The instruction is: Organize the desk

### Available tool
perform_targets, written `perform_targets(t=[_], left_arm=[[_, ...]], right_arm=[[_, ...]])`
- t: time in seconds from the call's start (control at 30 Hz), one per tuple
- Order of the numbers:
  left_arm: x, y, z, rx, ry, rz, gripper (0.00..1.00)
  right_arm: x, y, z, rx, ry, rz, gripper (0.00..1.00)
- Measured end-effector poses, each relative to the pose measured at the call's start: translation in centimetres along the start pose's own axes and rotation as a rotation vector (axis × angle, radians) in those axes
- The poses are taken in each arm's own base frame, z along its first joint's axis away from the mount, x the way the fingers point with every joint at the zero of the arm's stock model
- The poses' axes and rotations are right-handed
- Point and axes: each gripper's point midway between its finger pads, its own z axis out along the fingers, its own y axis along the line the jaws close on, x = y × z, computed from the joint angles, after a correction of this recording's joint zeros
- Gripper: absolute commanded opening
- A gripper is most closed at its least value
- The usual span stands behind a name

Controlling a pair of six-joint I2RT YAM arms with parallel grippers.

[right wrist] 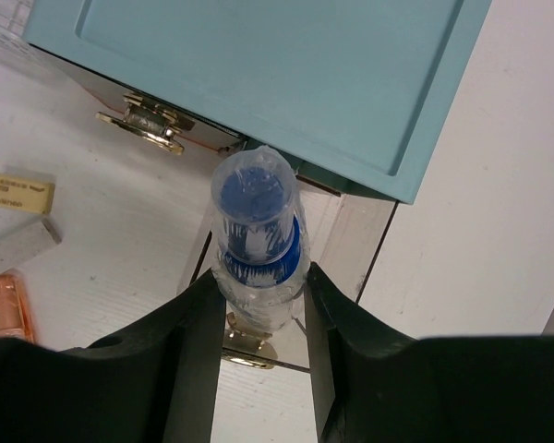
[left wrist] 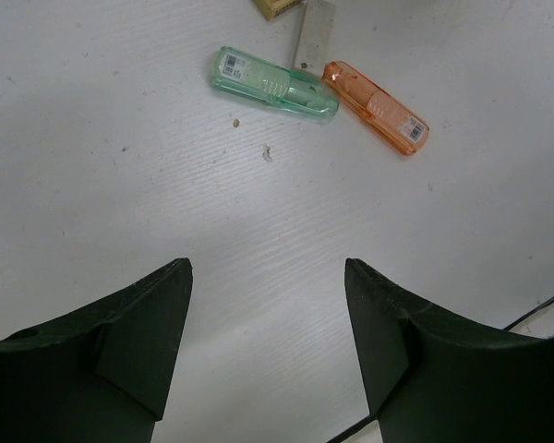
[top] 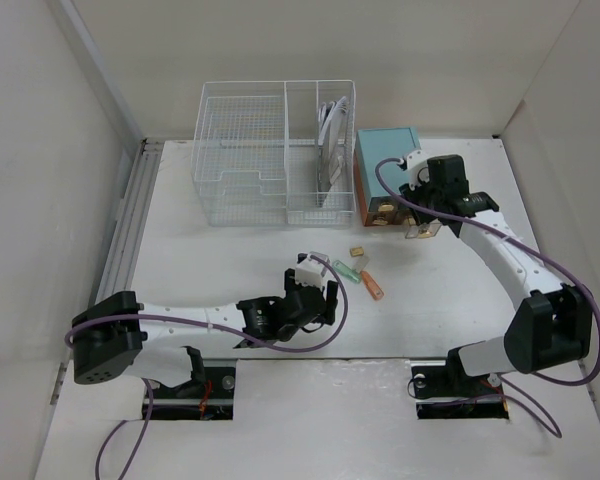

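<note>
Right claw: you are pinching a blue-capped tube.
Left claw: you are holding it open, empty.
Desk: showing white, matte.

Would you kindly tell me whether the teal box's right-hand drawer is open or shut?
Open: the drawer stands pulled out from the teal box, its pale inside showing and its brass handle well forward.

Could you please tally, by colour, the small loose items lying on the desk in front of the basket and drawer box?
Green piece: 1
Orange piece: 1
Grey bar: 1
Yellow block: 1
Total on the desk: 4
</note>
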Motion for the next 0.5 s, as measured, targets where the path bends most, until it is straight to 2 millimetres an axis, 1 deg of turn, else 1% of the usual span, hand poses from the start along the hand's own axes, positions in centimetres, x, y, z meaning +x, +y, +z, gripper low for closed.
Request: perform_targets(t=[0.13, 0.27, 0.4, 0.5], left_arm=[[-0.1, 0.0, -0.1, 0.002, -0.002, -0.002, 0.63], [-0.6, -0.2, -0.3, 0.011, -0.015, -0.012, 0.63], [-1.2, -0.4, -0.6, 0.022, -0.029, -0.023, 0.63], [-1.3, -0.4, -0.7, 0.024, -0.032, -0.025, 0.63]], right_arm=[[0.1, 0.0, 0.0, -0.002, 0.001, -0.012, 0.0], [0.2, 0.2, 0.0, -0.011, 0.006, -0.016, 0.0], [1.7, 0.7, 0.2, -0.028, 0.051, -0.021, 0.0], [1.7, 0.5, 0.1, -0.024, 0.049, -0.017, 0.0]])
